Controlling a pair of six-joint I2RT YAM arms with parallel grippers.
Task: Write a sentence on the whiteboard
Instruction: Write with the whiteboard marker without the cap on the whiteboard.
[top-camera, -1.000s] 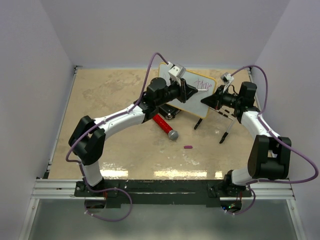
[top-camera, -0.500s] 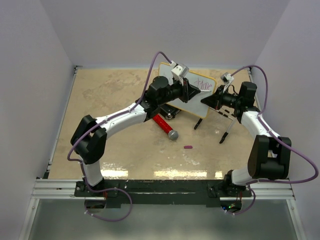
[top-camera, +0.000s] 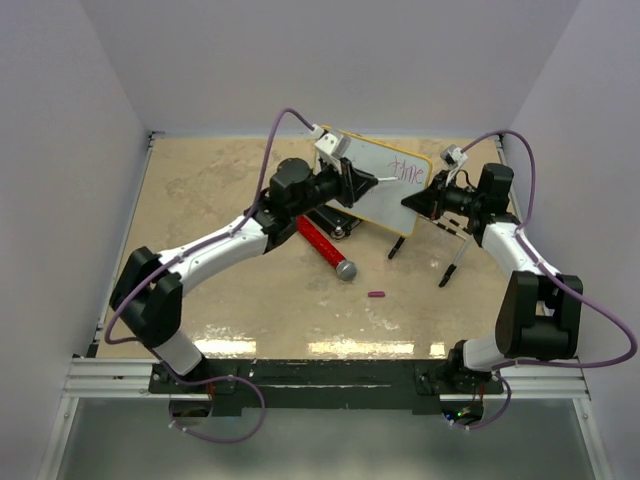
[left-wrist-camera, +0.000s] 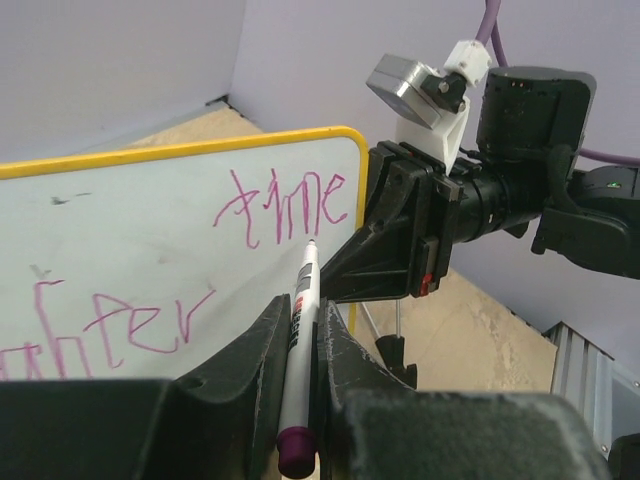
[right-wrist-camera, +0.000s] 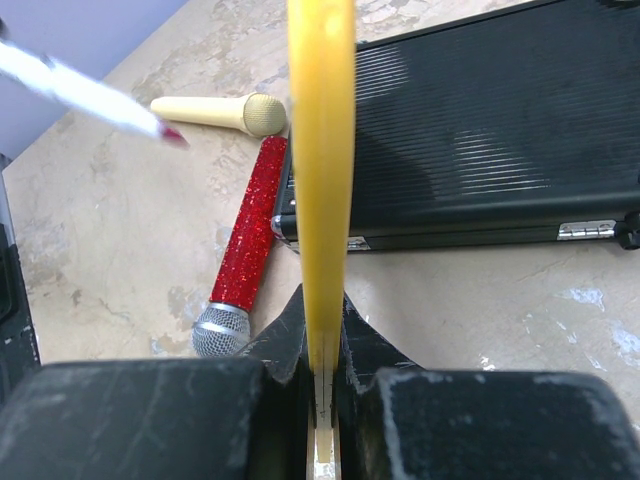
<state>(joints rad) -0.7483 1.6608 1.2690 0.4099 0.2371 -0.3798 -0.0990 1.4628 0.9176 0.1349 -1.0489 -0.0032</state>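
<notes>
The writing step is judged to be finished. The whiteboard (top-camera: 395, 207) is held tilted above the far right part of the counter (top-camera: 220, 200). It is not laid flat, and its yellow rim is clamped between the jaws of the right gripper (right-wrist-camera: 320, 350). The jaws of the left gripper (left-wrist-camera: 298, 330) are closed on a white marker (left-wrist-camera: 301, 295), whose tip is pointed at the board just under the word "time". The tip is no longer touching the surface.

The sentence (left-wrist-camera: 300, 205) is seen in magenta strokes in two lines. "time" stands at the end of the upper line, close to the rim, and a lower line is cut off at the edge of the left wrist view.

Little bare space is left after "time", and the marker is being drawn back from the board. The board has to be kept firm by the right arm, otherwise it may be pushed back or turned in the grip.

Counted on the scene are:
- one whiteboard
- one marker
- one small purple cap (top-camera: 376, 294), lying loose on the counter
- one black case (right-wrist-camera: 480, 130), under the board
- two microphones, one red glitter microphone (right-wrist-camera: 250, 225) and one cream microphone (right-wrist-camera: 215, 112)

Two arms are at work.
</notes>
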